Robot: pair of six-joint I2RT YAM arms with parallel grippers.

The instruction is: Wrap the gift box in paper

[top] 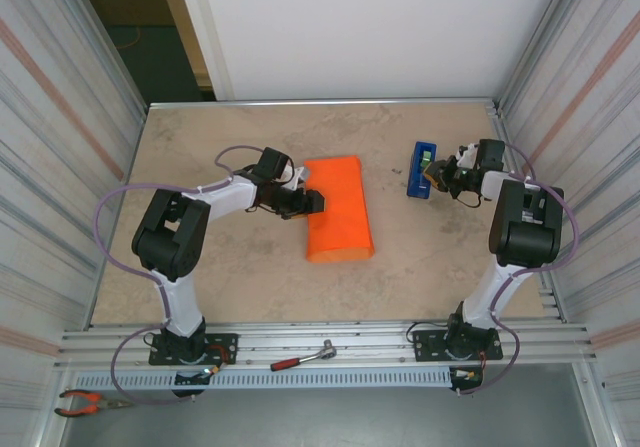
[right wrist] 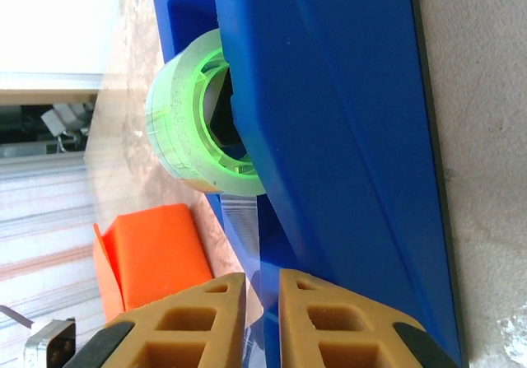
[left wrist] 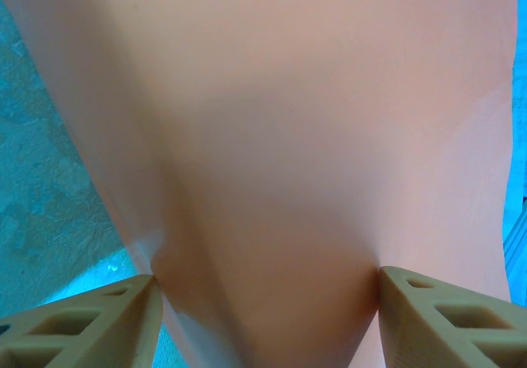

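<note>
The orange paper (top: 338, 212) lies folded into a flat bundle mid-table; the gift box is hidden inside it. My left gripper (top: 312, 203) is at the bundle's left edge. In the left wrist view its fingers press both sides of the paper (left wrist: 272, 137), so the left gripper (left wrist: 268, 281) is part open around it. My right gripper (top: 432, 174) is at the blue tape dispenser (top: 421, 170). In the right wrist view the right gripper (right wrist: 262, 281) is nearly shut, with a narrow gap. A clear tape strip (right wrist: 247, 220) runs into that gap from the green roll (right wrist: 189, 129).
The blue dispenser (right wrist: 346, 137) stands right of the bundle (right wrist: 152, 253), near the right wall. A red-handled ratchet (top: 303, 357) lies on the front rail and pliers (top: 85, 402) lie below it. Corrugated walls close in both sides.
</note>
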